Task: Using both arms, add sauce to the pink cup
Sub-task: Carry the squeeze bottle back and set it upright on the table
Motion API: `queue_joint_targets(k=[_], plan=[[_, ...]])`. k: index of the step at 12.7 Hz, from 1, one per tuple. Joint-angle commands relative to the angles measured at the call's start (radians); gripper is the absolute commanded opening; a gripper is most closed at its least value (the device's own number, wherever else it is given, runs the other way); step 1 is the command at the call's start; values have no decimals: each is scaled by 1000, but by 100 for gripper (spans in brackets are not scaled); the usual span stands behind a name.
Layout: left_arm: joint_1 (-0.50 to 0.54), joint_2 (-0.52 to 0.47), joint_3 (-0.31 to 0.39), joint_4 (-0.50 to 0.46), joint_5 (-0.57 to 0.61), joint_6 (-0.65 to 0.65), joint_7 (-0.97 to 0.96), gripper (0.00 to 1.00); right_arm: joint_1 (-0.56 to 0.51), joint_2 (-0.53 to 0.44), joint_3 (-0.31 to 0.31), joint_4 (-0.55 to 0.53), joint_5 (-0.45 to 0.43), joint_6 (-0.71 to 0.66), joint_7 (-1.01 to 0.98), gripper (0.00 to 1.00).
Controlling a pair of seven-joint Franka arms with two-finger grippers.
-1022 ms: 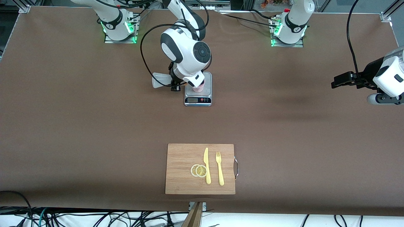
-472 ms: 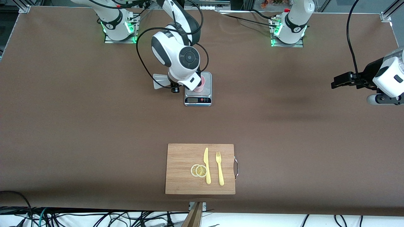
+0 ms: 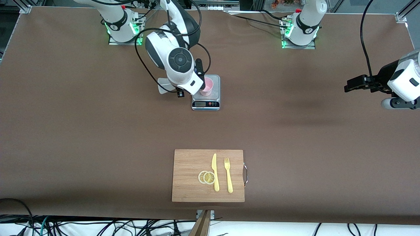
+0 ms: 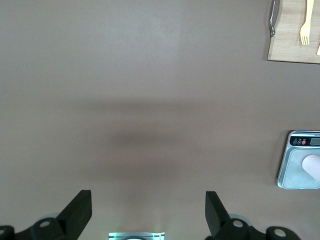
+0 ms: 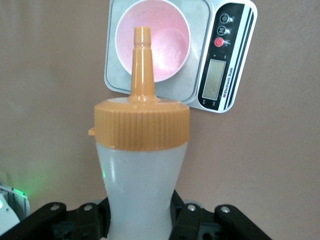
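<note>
The pink cup (image 3: 207,86) stands on a small digital scale (image 3: 205,98) toward the robots' side of the table. My right gripper (image 5: 141,216) is shut on the body of the whitish sauce bottle (image 5: 141,170). The bottle's orange nozzle cap (image 5: 141,120) points toward the cup's open mouth (image 5: 167,45). In the front view the bottle's base (image 3: 164,86) sticks out from under the right wrist beside the scale, and its nozzle is hidden. My left gripper (image 3: 348,86) hangs open over bare table at the left arm's end, its fingers (image 4: 80,210) wide apart with nothing between them.
A wooden cutting board (image 3: 190,177) lies near the front camera's edge, with a yellow knife (image 3: 215,172), a yellow fork (image 3: 228,175) and two lemon slices (image 3: 206,177) on it. The scale (image 4: 295,172) and the cup (image 4: 312,167) show at the edge of the left wrist view.
The right arm's wrist has swung toward its own end of the table with the bottle still held, uncovering more of the pink cup. The left arm has not moved.
</note>
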Motion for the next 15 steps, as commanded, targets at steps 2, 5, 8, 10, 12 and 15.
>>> queue_joint_targets(k=[2,5,8,10,12,15], plan=[[3,1,1,7,5,0,25,100,-14,-87,-11,-98,64,57,-65,26],[3,2,1,5,5,0,25,100,-30,-98,-92,-101,197,50,-192,26],[3,1,1,7,5,0,23,100,-32,-96,-193,-110,372,37,-383,26],[3,1,-1,7,5,0,23,100,-35,-92,-248,-115,444,18,-474,26],[3,1,-1,7,5,0,23,100,-84,-84,-267,-115,524,-13,-569,26],[3,1,1,5,5,0,23,100,-199,-56,-267,-115,596,-79,-753,26]])
